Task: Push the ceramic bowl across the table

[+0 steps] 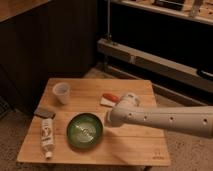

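Reaching in from the right, the white arm (pixel 165 119) ends low over the table (pixel 135 145), and the gripper (pixel 109 119) sits just beside the right rim of the ceramic bowl (pixel 85 131). The bowl rests on the front half of the table, left of centre. A tube (pixel 47 136) lies left of it, with a dark packet (pixel 44 112) and a plastic cup (pixel 61 92) further back. A red and white object (pixel 110 98) lies behind the arm.
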Controlling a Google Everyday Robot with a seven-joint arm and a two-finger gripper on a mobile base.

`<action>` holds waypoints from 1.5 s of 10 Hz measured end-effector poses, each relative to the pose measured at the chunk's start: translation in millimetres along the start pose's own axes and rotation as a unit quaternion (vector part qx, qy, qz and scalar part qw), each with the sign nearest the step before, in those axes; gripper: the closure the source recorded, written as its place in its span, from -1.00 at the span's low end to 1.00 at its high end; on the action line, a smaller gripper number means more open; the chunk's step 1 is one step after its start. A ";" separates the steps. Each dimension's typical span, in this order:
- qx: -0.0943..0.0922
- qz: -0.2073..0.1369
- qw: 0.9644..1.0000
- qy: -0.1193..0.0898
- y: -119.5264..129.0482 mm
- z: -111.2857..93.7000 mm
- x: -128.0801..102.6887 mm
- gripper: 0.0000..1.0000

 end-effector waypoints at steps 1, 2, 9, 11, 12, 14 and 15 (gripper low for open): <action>-0.011 -0.006 1.000 -0.011 4.9 10.0 -1.4 1.00; -0.023 -0.013 0.999 -0.025 9.7 19.5 -4.9 1.00; 0.006 -0.046 0.997 -0.067 15.4 13.8 -8.4 1.00; -0.005 -0.052 0.996 -0.077 13.2 22.9 -10.3 1.00; -0.014 -0.051 0.995 -0.081 13.5 27.3 -11.0 1.00; -0.034 -0.051 0.995 -0.084 8.3 35.0 -11.6 0.97; -0.035 -0.044 0.995 -0.086 5.4 41.8 -11.0 0.84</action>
